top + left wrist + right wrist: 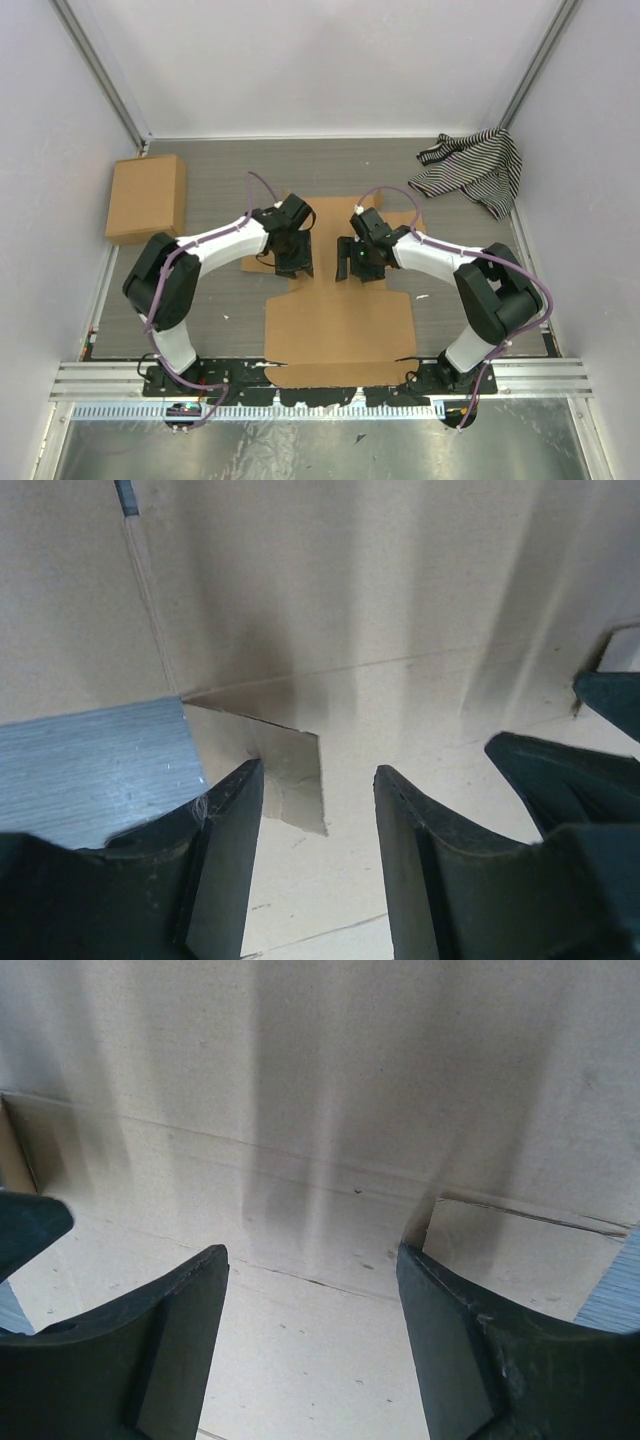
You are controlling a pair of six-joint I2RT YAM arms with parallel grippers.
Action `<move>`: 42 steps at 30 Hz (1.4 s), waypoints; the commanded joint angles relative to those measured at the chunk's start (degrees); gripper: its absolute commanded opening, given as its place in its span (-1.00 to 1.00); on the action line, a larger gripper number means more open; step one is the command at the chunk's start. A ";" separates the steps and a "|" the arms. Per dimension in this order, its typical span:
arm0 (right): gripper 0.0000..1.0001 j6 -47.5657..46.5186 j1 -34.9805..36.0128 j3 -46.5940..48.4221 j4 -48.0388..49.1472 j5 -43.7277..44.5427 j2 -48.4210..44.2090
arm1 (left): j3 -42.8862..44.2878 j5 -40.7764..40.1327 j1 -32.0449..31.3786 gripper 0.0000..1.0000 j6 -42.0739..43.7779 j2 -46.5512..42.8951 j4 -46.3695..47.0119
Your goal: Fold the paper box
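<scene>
Together, the left pincer (293, 265) and right pincer (358, 268) stood open, gripping nothing, over the flat paper box (340, 325), which lay unfolded on the tabletop (215, 205) between the two arms.

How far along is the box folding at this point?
Done: nothing looks folded; the paper box lies as a flat sheet on the table. In hand: the left gripper and right gripper are poised open over its middle, gripping nothing. Left: all the folding.
</scene>
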 commanded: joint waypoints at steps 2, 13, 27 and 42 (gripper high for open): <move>0.47 -0.18 0.37 1.38 -0.59 1.93 0.83 | -0.69 0.96 -0.20 0.09 -0.65 4.59 3.68; 0.47 -1.34 0.35 6.69 -4.66 4.91 -1.55 | 4.95 -6.71 -0.14 0.13 3.66 -1.20 -6.02; 0.55 -8.01 -15.00 22.61 -13.85 7.75 -5.10 | 14.80 -8.39 17.07 0.27 9.46 -5.74 -7.89; 0.55 -9.63 -19.14 20.51 -13.51 5.99 -5.64 | 54.87 -11.68 17.11 0.12 13.55 27.98 -23.23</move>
